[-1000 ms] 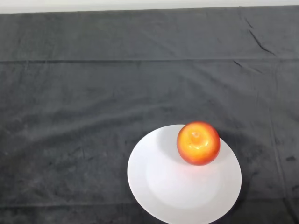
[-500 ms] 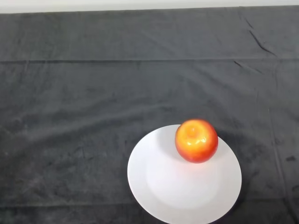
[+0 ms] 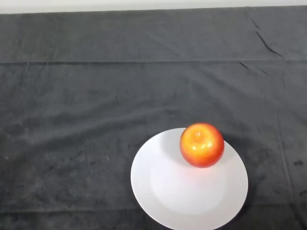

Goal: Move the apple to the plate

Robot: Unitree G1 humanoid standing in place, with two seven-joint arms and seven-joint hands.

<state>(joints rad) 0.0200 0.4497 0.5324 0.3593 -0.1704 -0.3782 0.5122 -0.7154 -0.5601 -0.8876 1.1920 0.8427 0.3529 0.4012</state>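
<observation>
The apple (image 3: 202,145) sits on the white plate (image 3: 163,191), resting on the plate's far right part, close to the rim. It is red and orange, with a bright glossy spot near its top. The rest of the plate is bare white, round, and its near edge is cut off by the bottom of the view. The plate lies on the counter (image 3: 72,120), which is covered with a dark grey cloth showing a few creases and a long fold line running across it. A pale strip runs along the far edge of the cloth at the top.
</observation>
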